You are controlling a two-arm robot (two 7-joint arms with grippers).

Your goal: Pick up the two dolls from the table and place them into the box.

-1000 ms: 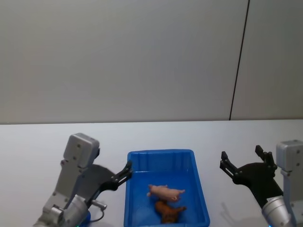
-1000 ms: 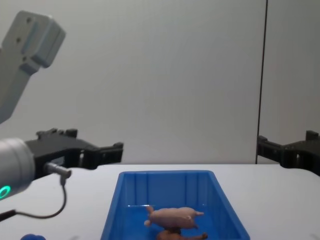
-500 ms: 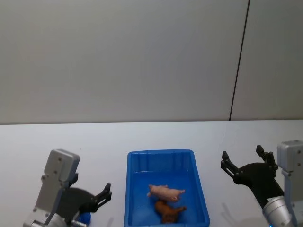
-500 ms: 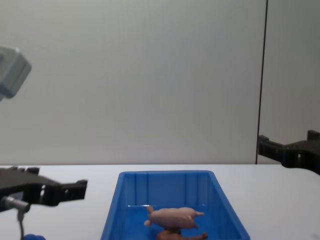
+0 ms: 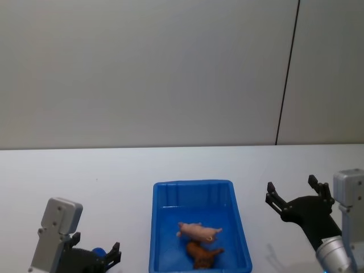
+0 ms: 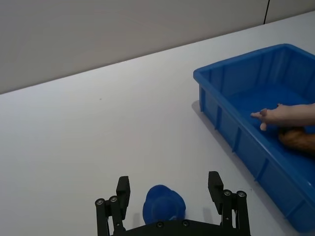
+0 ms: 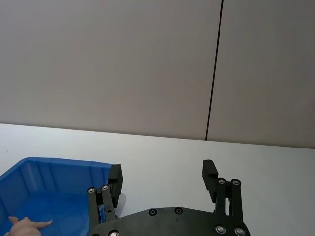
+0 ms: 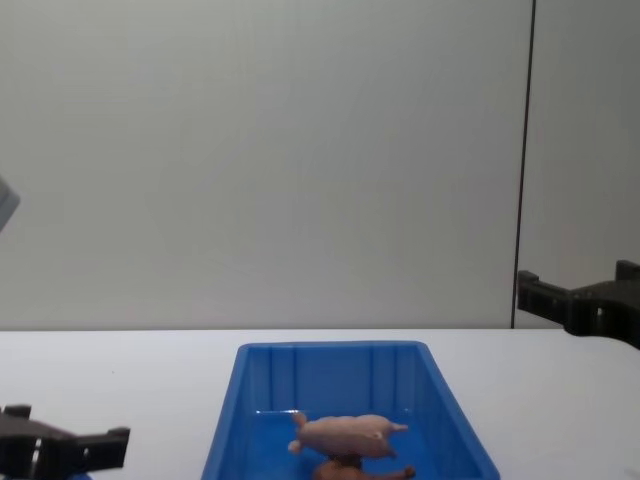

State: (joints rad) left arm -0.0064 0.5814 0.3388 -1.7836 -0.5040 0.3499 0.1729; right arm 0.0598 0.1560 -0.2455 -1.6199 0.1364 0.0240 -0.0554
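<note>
The two dolls lie inside the box [image 5: 199, 187], which sits on the white table [image 5: 170, 165] straight in front of the robot. The pink pig [image 5: 199, 231] is on its side across the middle of the blue floor, and the brown animal [image 5: 203, 253] lies just beside it on the near side, the two touching or very nearly so. From the chest view the pig [image 8: 350, 436] sits plainly above the brown one [image 8: 350, 468], whose lower part is cut off by the bottom edge.

The left gripper [image 5: 111, 253] hangs low over the table, well to the left of the box, its fingers spread apart and holding nothing. In the left wrist view the fingers [image 6: 216, 187] stand wide, and between them, down on the table, there is a small rounded blue object [image 6: 164, 209]; I can't tell whether the fingers touch it. The box [image 6: 231, 113] and the pig [image 6: 288, 115] show off to one side of it, with the brown animal [image 6: 298, 139] just below the pig.

The right gripper [image 5: 293, 193] hovers to the right of the box, raised above the table, also spread open with nothing in it. Its wrist view shows both fingers [image 7: 210, 177] parted, with a corner of the box [image 7: 54, 172] and a bit of the pig [image 7: 24, 227] beyond them.
</note>
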